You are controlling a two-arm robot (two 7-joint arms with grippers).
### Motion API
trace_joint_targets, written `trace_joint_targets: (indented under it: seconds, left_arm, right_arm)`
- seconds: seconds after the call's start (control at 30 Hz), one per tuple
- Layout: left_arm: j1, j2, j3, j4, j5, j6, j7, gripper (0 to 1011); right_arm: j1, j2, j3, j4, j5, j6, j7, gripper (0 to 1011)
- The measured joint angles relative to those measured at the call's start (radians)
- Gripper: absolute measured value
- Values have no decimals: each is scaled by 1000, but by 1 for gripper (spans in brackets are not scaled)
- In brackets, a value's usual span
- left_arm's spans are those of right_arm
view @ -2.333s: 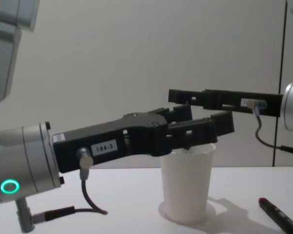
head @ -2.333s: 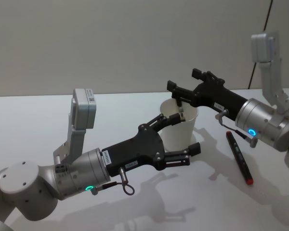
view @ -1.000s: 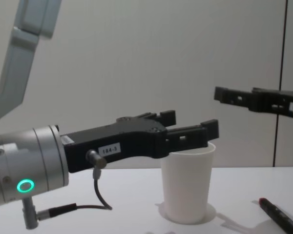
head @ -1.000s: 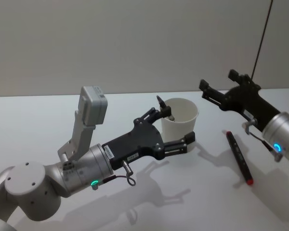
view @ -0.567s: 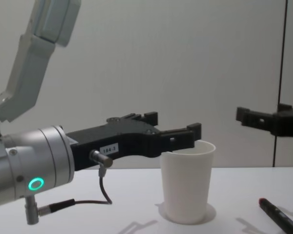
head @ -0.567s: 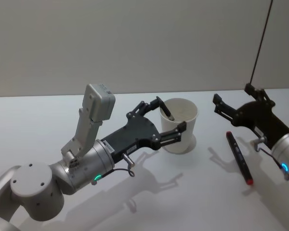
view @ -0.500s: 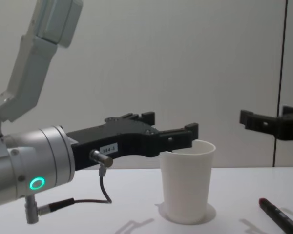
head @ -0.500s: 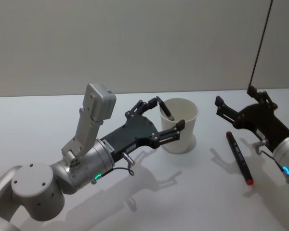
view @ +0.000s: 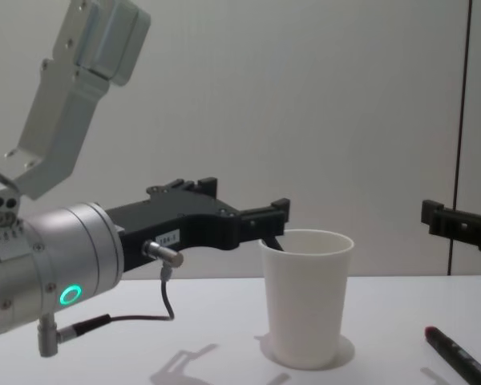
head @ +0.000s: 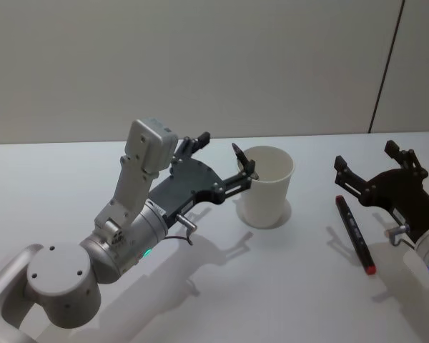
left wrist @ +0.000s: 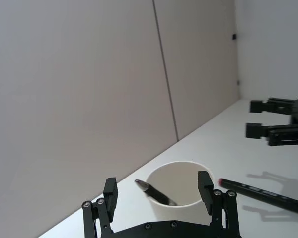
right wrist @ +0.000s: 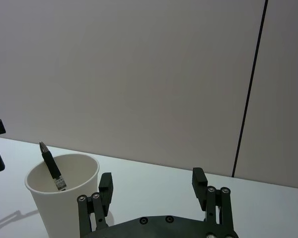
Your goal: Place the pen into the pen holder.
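Observation:
The pen holder [head: 266, 187] is a white paper cup standing upright mid-table. A dark pen [head: 242, 160] leans inside it, its tip sticking above the rim; the left wrist view shows this pen [left wrist: 156, 193] in the cup [left wrist: 185, 203], and so does the right wrist view, pen [right wrist: 52, 169] in cup [right wrist: 64, 203]. A second black pen with a red end [head: 354, 233] lies on the table to the right. My left gripper [head: 225, 158] is open just left of the cup, holding nothing. My right gripper [head: 365, 156] is open near the right edge, beyond the lying pen.
The white table [head: 272, 286] has free room in front of the cup. A plain wall with a dark vertical seam [head: 386, 64] stands behind. In the chest view the lying pen [view: 458, 354] is at the lower right and the cup [view: 306, 298] in the middle.
Both grippers have drawn away from the cup, the left back toward the left and the right out to the right. The pen stays leaning in the cup.

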Motion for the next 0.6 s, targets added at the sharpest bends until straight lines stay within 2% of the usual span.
trace_joint_targets:
  seconds: [0.47, 0.6]
  left_arm:
    - [2, -21, 1, -5, 103, 10, 184, 1001]
    - [3, -25, 2, -5, 122, 11, 217, 1001]
  right_arm:
    - [-1, -1, 0, -1, -2, 0, 0, 1001]
    - [1, -2, 0, 1, -1, 0, 2, 1002]
